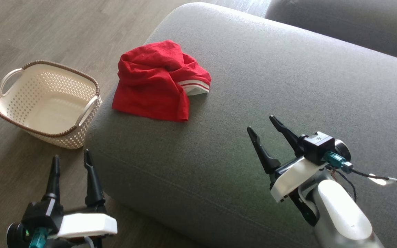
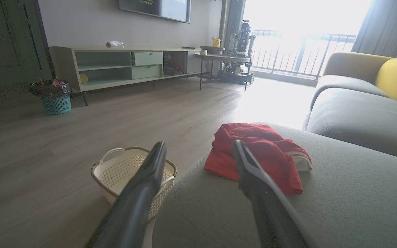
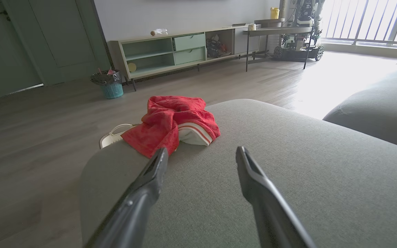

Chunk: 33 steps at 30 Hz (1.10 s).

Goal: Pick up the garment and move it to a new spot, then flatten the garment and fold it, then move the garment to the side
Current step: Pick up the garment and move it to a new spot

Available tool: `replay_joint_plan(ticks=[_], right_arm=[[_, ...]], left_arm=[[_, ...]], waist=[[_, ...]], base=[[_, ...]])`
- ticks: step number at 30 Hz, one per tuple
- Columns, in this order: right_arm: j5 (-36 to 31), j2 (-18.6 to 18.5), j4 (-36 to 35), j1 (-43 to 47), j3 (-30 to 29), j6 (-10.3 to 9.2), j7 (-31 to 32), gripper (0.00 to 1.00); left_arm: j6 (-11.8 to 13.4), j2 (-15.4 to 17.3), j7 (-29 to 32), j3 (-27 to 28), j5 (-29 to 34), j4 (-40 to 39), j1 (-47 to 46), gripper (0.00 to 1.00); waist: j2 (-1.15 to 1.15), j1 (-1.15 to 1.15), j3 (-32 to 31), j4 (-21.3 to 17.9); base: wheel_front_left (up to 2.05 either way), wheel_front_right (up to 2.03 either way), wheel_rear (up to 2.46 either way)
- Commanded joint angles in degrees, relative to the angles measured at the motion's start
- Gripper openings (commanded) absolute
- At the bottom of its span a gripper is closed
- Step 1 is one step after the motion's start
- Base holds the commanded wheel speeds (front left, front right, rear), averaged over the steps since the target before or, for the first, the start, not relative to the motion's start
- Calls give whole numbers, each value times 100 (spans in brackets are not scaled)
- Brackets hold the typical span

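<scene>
A crumpled red garment [image 1: 153, 82] with a white striped trim lies bunched on the grey sofa seat [image 1: 271, 86], close to its left edge. The same garment [image 2: 257, 155] shows in the left wrist view and again, as a red heap [image 3: 171, 125], in the right wrist view. My left gripper [image 1: 71, 160] hangs open off the sofa's near left corner, over the floor, nothing between its fingers. My right gripper [image 1: 262, 124] stands open above the seat, to the right of the garment and nearer to me, also holding nothing.
A cream perforated basket [image 1: 48, 103] with a brown rim sits on the wooden floor left of the sofa, beside the garment. A second sofa cushion [image 1: 350, 20] lies at the far right. Across the room stand a low shelf unit [image 3: 181, 50] and a teal waste bin [image 3: 110, 84].
</scene>
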Motion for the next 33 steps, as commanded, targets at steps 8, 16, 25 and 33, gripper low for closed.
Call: replay_joint_plan(ticks=[8,16,25,33], right_arm=[[-2,-6,-218,-179,-47,-2,-53,100],[-183,-137,-804,136,-655,-2,-53,100],[-455,-473,-1586,329,-995,-2,228,100],[-523,-846,-2948,377,-1066,-2,902,100]], left_arm=[[23,-10,-29,90,-55,-156,-257,100],[-637,49,-29,270,-88,320,-1001,100],[-1182,349,44,414,-244,2201,-2521,100],[-1636,532,208,304,-459,3972,-4304,100]], waist=[[0,0,57,-40],[0,0,339,-99],[0,0,918,-313],[0,0,1693,-702]], base=[[0,0,0],[0,0,0],[0,0,0],[0,0,0]])
